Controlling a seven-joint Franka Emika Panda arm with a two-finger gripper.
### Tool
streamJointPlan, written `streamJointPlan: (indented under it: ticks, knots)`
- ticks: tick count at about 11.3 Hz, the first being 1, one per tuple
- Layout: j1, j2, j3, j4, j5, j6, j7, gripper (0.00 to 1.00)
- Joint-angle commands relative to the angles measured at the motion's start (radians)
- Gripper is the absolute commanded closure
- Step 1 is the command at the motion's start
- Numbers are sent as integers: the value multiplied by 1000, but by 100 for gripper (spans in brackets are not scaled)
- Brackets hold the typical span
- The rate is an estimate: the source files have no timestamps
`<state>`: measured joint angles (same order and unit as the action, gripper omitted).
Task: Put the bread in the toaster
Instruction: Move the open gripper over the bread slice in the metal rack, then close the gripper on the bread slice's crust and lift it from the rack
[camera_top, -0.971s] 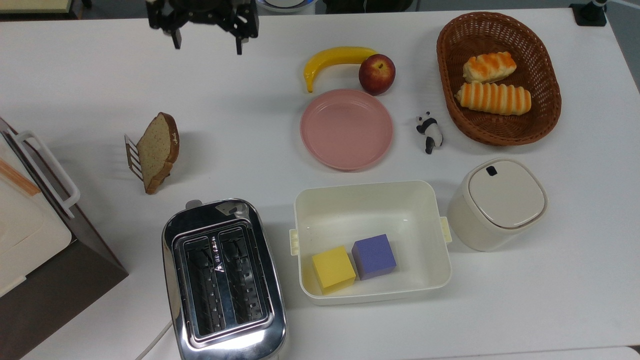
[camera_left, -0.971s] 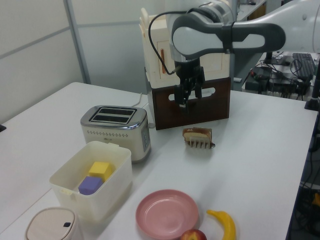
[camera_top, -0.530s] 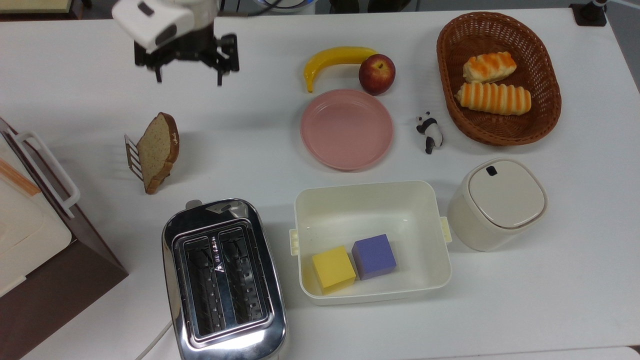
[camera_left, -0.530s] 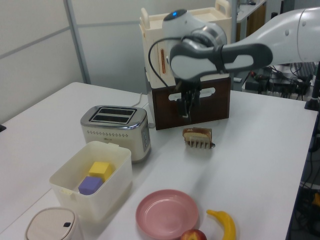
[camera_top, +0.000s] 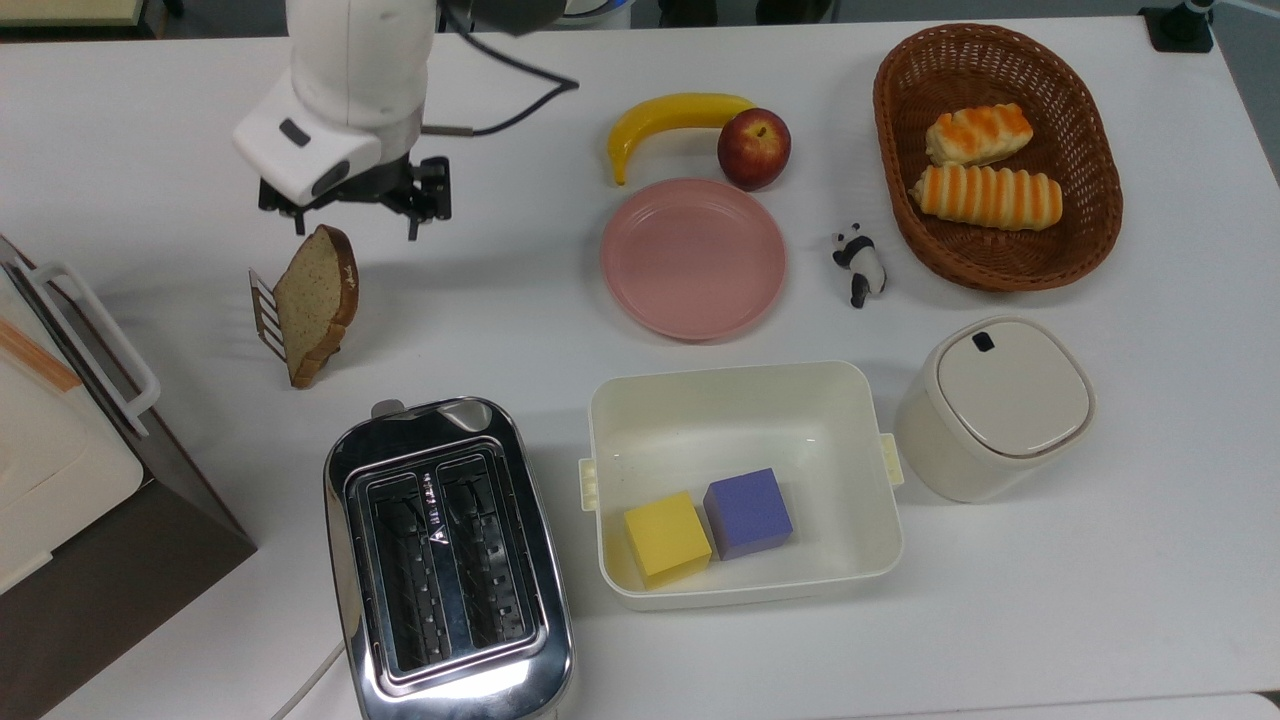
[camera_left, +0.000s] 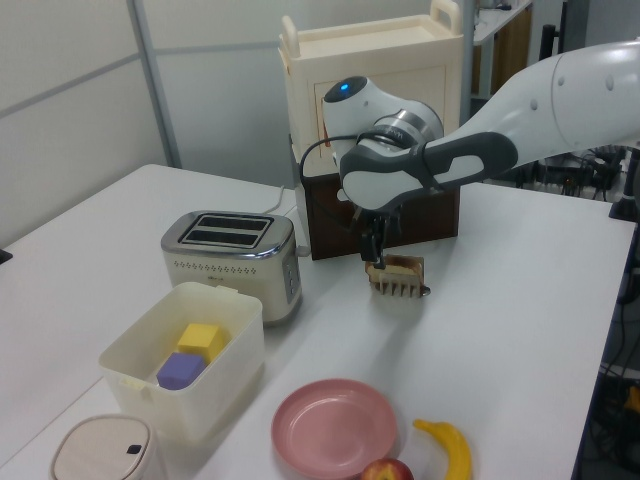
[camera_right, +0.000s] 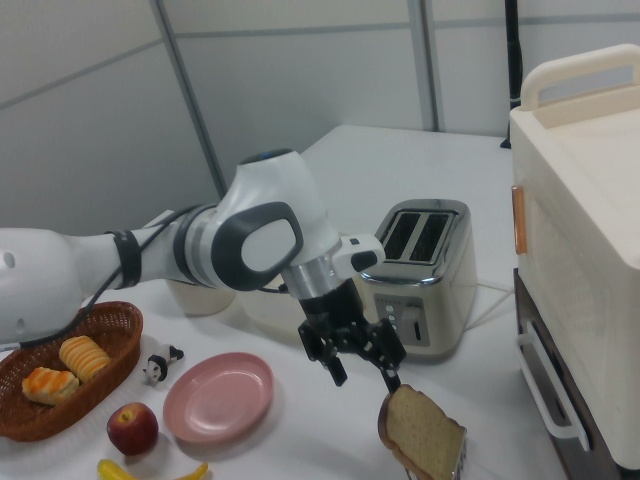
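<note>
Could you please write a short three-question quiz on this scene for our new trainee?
1. True or false: the bread already sits in the toaster.
2. What does the bread lean against: A) a small rack, B) the pink plate, C) the basket?
3. Which two blocks lie in the cream tub?

Key
1. False; it stands on the table, with the open gripper just above it.
2. A.
3. A yellow block and a purple block.

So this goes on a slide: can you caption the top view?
Open hand poised over the bread upright in its rack, the toaster waiting empty nearby.
</note>
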<state>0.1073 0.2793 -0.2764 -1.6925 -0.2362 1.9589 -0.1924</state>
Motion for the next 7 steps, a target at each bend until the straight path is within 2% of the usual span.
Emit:
streamJointPlan:
  ticks: [1, 4, 5, 7]
  knots:
    - [-11, 27, -3, -19, -41, 57, -18, 0]
    - [-38, 58, -3, -19, -71, 98, -19, 0]
    - [-38, 67, -3, -19, -84, 101, -19, 13]
    - [-38, 69, -3, -19, -95, 101, -33, 52]
